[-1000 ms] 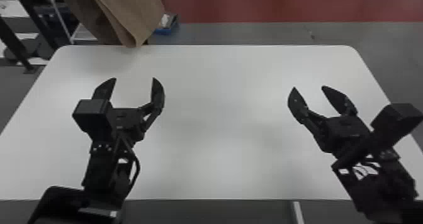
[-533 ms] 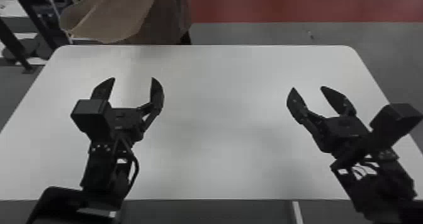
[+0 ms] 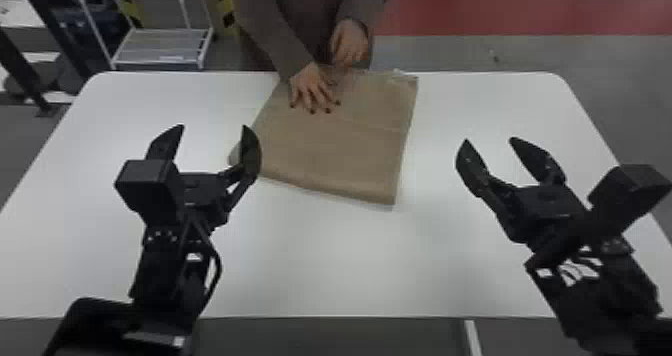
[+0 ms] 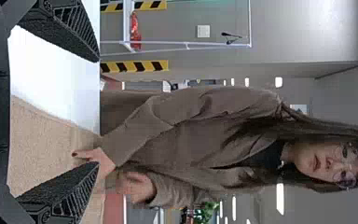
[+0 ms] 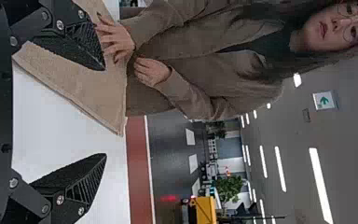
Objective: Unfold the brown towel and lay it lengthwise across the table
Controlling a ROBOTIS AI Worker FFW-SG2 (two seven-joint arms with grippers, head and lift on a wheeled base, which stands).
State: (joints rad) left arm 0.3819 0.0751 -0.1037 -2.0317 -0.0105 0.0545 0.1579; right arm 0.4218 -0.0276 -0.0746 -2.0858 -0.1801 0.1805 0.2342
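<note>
We see the white table (image 3: 350, 260) as the largest thing, spreading across the head view. Beyond its far edge stands a person (image 3: 320, 15) in a brown top, leaning over it, and a white rack (image 3: 160, 45) stands behind the table, toward our left. Our two black arms reach in over the near side, one at left and one at right, well apart

Next in size comes the brown towel (image 3: 340, 155), which lies folded on the far middle part of the table. We see its layers along the near edge, and one corner pokes out toward our left

Our left gripper (image 3: 213, 126) is spread wide with nothing between its fingers. In the head view one fingertip overlaps the towel's left side, though we cannot tell whether they touch; in the left wrist view we see part of the towel beyond the gap of the left gripper (image 4: 98, 112). Our right gripper (image 3: 489, 140) is also wide and empty, pointing toward the far side, to the right of the towel and apart from it

Smallest, we see the person's spread hand (image 3: 312, 87) pressed flat on the far part of the towel, and the person's other hand (image 3: 350, 42) near its far edge
</note>
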